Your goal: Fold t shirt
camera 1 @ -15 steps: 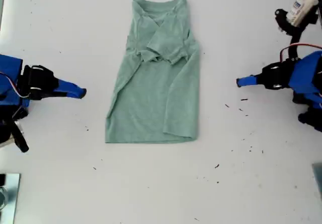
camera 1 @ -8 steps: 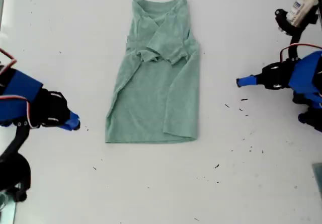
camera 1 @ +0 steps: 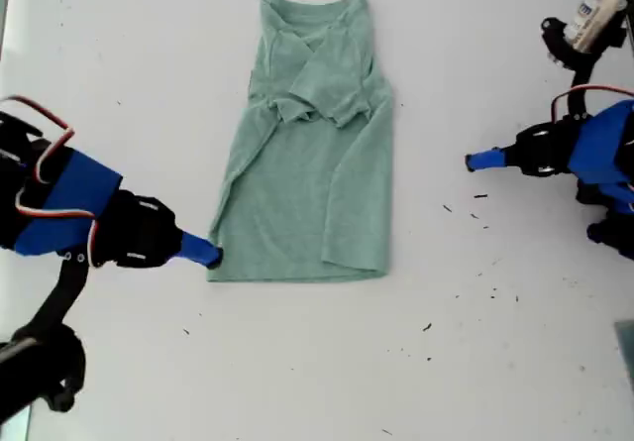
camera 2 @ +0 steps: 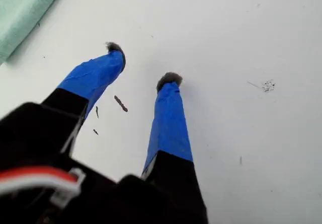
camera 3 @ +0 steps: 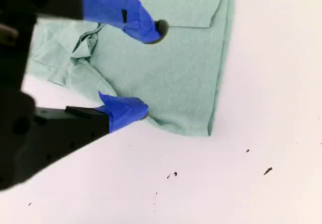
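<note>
The t shirt [camera 1: 309,144] is lying mid-table, sleeves already tucked in. It's looking soft and floppy, so I'm eyeing the hem corner where my second gripper [camera 3: 146,70] is hovering, jaws apart; my first gripper [camera 2: 142,65], jaws parted too, is sitting over bare table.

I am viewing a white desk [camera 1: 475,362] that is carrying the work. The t shirt [camera 1: 312,164] is lying flat on it, near the middle of the exterior view and toward its top, collar pointing to the top edge, both sleeves lying folded in over the chest, hem running straight across. Small dark specks [camera 1: 428,328] are lying scattered on the bare surface, mostly toward the exterior view's lower right. In the first wrist view, a dark sliver [camera 2: 121,103] is resting on the desk.
</note>
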Controlling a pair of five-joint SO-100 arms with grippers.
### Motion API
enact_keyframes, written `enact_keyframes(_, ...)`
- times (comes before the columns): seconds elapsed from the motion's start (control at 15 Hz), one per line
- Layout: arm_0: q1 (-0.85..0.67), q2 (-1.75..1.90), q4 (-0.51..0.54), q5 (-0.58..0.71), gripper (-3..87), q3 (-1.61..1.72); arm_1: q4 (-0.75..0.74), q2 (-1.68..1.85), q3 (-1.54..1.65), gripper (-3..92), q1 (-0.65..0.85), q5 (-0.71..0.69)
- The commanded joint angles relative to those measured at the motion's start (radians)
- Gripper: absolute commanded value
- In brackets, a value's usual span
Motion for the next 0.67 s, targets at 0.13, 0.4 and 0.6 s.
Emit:
enact_keyframes(0.13,-0.081,0.002,-0.017,0.043,23.4,0.098,-0.020,0.009,0.048,16.4,0.008,-0.015)
enact_keyframes(0.4,-0.166,-0.078,-0.316,0.152,22.8,0.413,-0.020,0.009,0.048,16.4,0.008,-0.015)
enact_keyframes(0.6,-0.199,-0.249,-0.463,0.198,23.0,0.459,-0.020,0.009,0.048,16.4,0.008,-0.015)
